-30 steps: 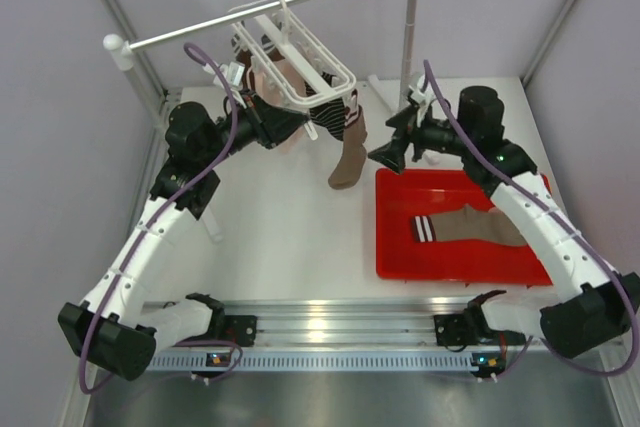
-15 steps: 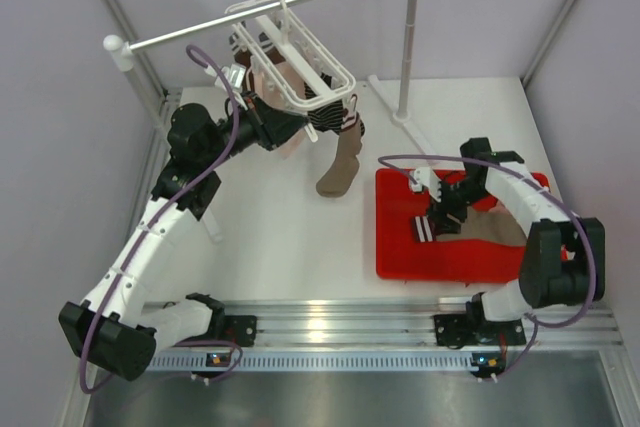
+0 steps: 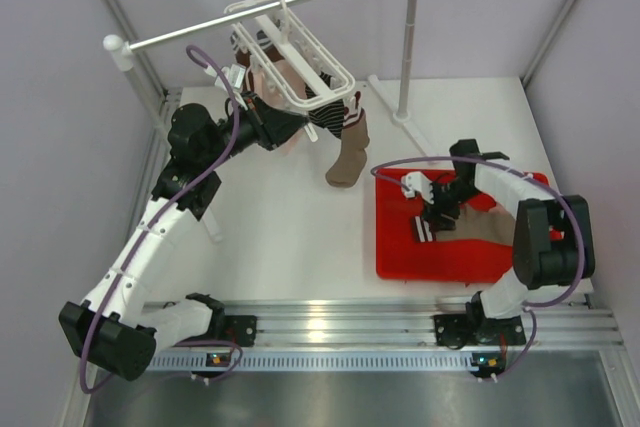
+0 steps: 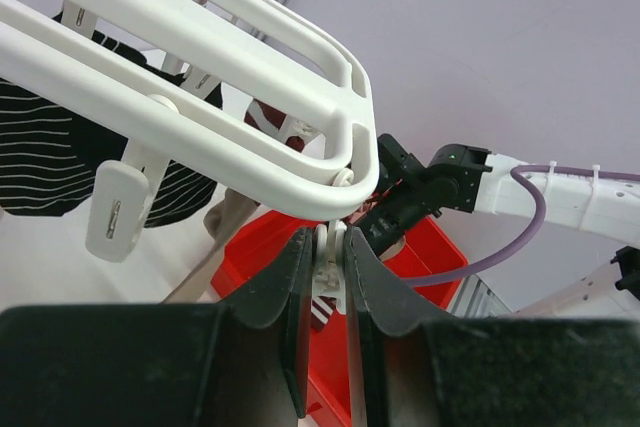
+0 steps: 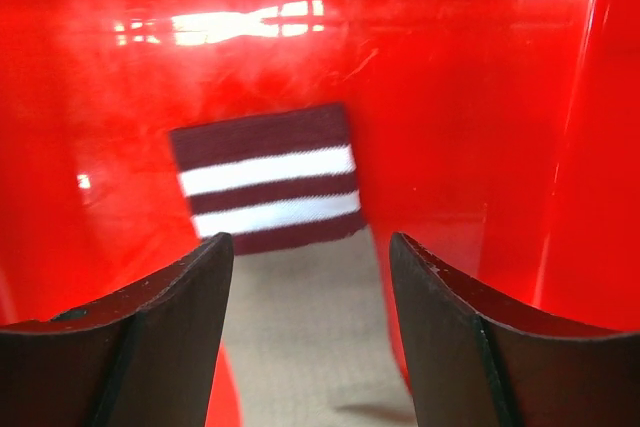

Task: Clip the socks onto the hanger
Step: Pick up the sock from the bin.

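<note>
Left gripper (image 4: 328, 244) clenched on corner clip (image 4: 329, 282) of hanger (image 4: 200, 112), above back middle of table. Right gripper (image 5: 310, 277) spread wide, straddling taupe sock (image 5: 300, 332) lying in red tray (image 5: 450, 97) by table's right edge.

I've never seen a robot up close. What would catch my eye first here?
Probably the bright red tray on the right, where the right gripper hangs open over a brown sock with a striped cuff. Then the white hanger on the rail at the back left, another sock dangling from it, with the left gripper pinching one of its clips.
</note>
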`<action>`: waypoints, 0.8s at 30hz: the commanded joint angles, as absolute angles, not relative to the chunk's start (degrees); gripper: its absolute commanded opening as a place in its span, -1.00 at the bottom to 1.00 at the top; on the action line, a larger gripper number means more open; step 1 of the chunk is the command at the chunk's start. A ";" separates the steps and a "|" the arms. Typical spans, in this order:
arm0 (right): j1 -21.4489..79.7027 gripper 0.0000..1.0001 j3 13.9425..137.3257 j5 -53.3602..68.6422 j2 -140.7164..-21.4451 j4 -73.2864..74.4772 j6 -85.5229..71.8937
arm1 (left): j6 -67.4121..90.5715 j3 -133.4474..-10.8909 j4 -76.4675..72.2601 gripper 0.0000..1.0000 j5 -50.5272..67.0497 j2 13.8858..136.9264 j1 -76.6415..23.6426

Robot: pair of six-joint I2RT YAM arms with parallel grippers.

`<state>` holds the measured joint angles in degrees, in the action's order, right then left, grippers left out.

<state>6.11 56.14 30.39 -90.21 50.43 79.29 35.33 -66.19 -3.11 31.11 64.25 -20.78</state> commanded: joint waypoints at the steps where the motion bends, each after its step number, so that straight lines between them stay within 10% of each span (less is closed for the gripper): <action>1: 7.82 0.25 55.20 30.41 -91.58 44.48 79.01 | 34.81 -65.83 -5.98 -1.00 31.20 63.46 -20.65; 11: 11.34 0.03 51.50 27.25 -93.95 43.15 78.75 | 34.63 -65.39 -5.63 -1.00 31.03 63.20 -20.65; 19: 11.34 -1.00 52.03 27.59 -93.35 42.89 77.00 | 34.10 -65.21 -5.01 -1.00 30.94 62.93 -20.74; 24: 10.99 -1.00 56.58 34.60 -85.20 47.80 71.91 | 34.19 -65.21 -4.92 -1.00 30.85 62.84 -20.74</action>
